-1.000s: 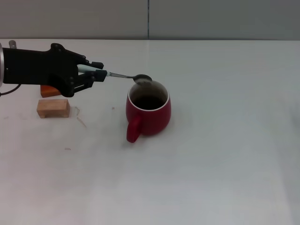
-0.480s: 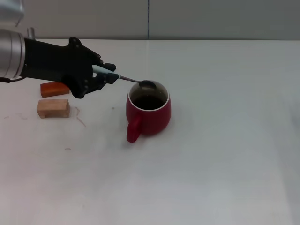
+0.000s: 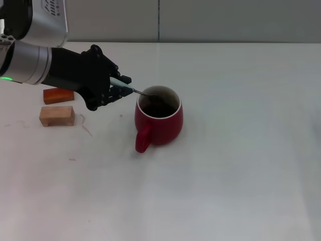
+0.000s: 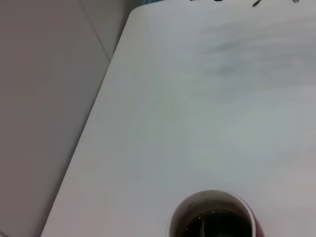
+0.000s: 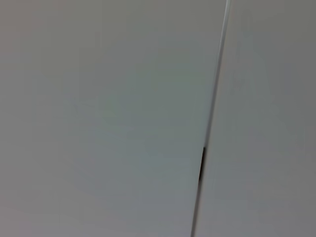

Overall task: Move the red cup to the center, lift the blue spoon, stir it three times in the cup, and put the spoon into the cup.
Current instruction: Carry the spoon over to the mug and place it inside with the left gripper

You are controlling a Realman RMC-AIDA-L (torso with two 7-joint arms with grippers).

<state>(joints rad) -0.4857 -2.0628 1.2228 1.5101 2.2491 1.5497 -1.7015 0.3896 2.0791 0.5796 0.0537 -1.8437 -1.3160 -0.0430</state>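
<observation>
The red cup [image 3: 159, 120] stands upright near the table's middle, its handle toward the front left. My left gripper [image 3: 122, 86] is just left of the cup's rim, shut on the blue spoon [image 3: 131, 89]. The spoon slants down over the rim, and its bowl is inside the cup. In the left wrist view the cup [image 4: 213, 217] shows from above, with the spoon's bowl [image 4: 209, 228] in its dark inside. The right gripper is out of sight; its wrist view holds only a plain grey wall.
Two small blocks lie left of the cup: an orange-red one [image 3: 58, 95] and a tan one [image 3: 56, 115] in front of it. The white table [image 3: 241, 150] stretches right and forward of the cup. A grey wall runs along the back.
The left arm has moved right and tipped the spoon downward. The bowl went from above the cup's far-left rim down into the cup.
</observation>
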